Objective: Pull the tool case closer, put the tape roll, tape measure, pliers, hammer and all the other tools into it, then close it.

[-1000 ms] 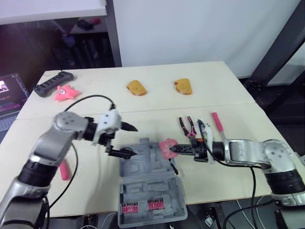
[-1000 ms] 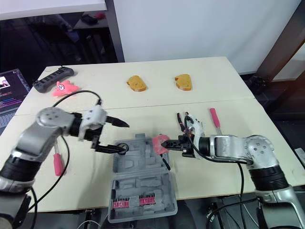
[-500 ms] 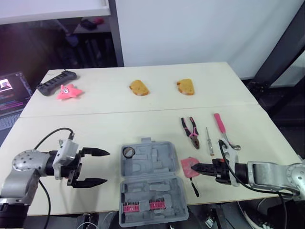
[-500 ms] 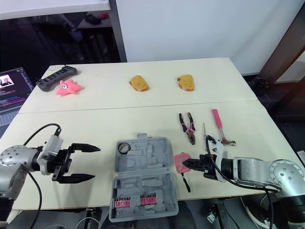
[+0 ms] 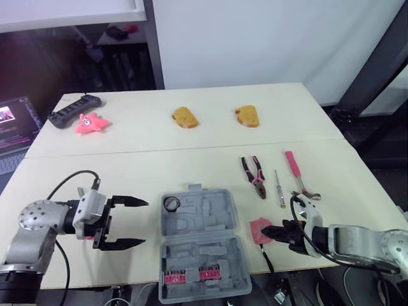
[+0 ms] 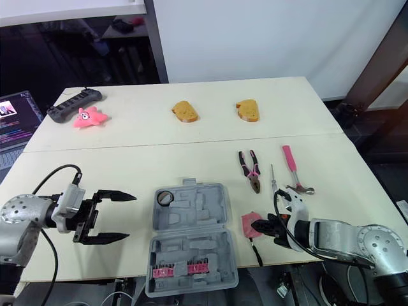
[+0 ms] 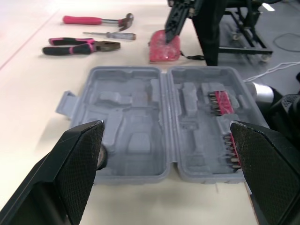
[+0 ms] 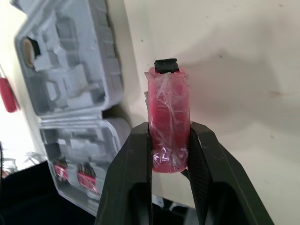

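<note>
two pincers low over the desk (image 5: 191, 137). with the left pincer (image 5: 145, 222), grasps nothing: released, spread wide, just left of the open tool case (image 5: 197, 224). with the right pincer (image 5: 268, 231), clenches the pink tape measure (image 5: 257, 229) just right of the case, near the desk's front edge. tape roll (image 5: 171, 203) in the far left pocket of the case. pliers (image 5: 253, 176), screwdriver (image 5: 279, 189) and hammer (image 5: 295, 171) side by side on the desk, beyond the tape measure.
</note>
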### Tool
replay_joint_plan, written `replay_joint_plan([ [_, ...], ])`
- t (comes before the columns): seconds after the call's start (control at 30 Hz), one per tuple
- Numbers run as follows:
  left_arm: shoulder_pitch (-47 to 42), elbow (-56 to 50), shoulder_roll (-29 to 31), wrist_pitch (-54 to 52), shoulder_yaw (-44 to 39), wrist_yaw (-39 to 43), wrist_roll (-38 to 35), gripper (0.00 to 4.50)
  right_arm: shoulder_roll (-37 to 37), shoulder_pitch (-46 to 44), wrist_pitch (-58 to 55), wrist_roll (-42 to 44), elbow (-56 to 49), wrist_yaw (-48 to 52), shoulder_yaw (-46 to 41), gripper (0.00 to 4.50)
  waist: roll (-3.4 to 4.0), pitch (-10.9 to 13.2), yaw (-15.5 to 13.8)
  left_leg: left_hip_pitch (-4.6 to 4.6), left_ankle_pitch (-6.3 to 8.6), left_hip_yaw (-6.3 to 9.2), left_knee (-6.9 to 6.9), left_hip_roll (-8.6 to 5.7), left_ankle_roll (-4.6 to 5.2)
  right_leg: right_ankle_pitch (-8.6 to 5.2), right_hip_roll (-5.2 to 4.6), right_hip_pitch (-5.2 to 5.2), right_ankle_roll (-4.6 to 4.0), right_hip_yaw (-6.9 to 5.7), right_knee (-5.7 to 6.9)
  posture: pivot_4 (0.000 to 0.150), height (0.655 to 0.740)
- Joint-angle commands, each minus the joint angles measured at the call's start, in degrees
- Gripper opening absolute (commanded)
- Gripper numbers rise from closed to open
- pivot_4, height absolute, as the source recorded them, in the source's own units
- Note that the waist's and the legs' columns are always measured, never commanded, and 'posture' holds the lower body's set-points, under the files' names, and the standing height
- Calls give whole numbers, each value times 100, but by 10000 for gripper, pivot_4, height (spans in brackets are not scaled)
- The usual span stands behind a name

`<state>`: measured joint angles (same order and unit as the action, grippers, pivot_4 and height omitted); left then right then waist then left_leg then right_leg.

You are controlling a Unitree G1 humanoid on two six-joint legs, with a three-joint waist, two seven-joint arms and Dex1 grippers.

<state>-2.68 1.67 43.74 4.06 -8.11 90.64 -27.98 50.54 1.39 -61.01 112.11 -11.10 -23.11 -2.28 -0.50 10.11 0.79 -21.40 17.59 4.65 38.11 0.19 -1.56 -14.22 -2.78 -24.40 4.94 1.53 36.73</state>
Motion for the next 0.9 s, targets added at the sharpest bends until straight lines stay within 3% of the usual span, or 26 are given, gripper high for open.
replay_joint_plan([
  [0.03,-50,-45,57,113,0,8,-34,44766,-134,39,86,89,-187,-148,56,7363,2,0,1,0,0,0,0,1,0,0,1,0,0,0,0,1500,7400],
  [0.1,-64,-24,57,144,21,-6,-23,44766,-167,93,163,89,-183,-290,85,7363,1,0,2,1,0,0,0,5,0,-2,4,0,-4,0,0,1500,7400],
  [0.27,-44,-15,67,157,42,-2,-33,45000,-105,138,275,89,-248,-397,-27,25366,2,0,-1,-1,0,-3,0,7,0,-5,5,0,-12,1,-5,1500,7400],
  [0.4,-39,-11,58,160,80,-14,-20,45000,40,139,255,89,-337,-302,-224,43829,2,0,0,0,0,-4,0,7,0,-4,6,0,-12,2,-7,1500,7400],
  [0.57,-28,-16,47,152,113,-29,-12,45000,434,159,64,89,-447,-17,-462,44527,2,0,-4,-1,0,-5,0,9,0,-4,8,0,-12,2,-10,1500,7400],
  [0.67,-17,-4,42,163,114,-29,-11,45000,877,-227,-262,-260,-668,681,-587,44527,32,16,11,-1,0,-12,0,13,0,-4,10,0,-14,6,-11,1500,7400],
  [0.73,-11,2,46,169,109,-27,-13,45000,1611,-557,-68,-2249,-1633,2524,-246,44527,61,31,28,2,0,-20,1,16,0,-2,16,-1,-18,12,-16,1500,7400],
  [0.8,-10,9,47,178,113,-37,-13,45000,2617,-305,1614,-5099,-2391,4660,615,44527,69,27,14,2,0,-20,-3,20,0,-1,19,-7,-20,8,-20,1500,7400],
  [0.9,-6,1,48,184,125,-70,-17,45000,3022,-87,3743,-7568,-2139,6439,1538,44527,56,28,-25,-5,0,2,-17,36,-1,-4,38,-3,-2,-24,-47,1500,7400],
])
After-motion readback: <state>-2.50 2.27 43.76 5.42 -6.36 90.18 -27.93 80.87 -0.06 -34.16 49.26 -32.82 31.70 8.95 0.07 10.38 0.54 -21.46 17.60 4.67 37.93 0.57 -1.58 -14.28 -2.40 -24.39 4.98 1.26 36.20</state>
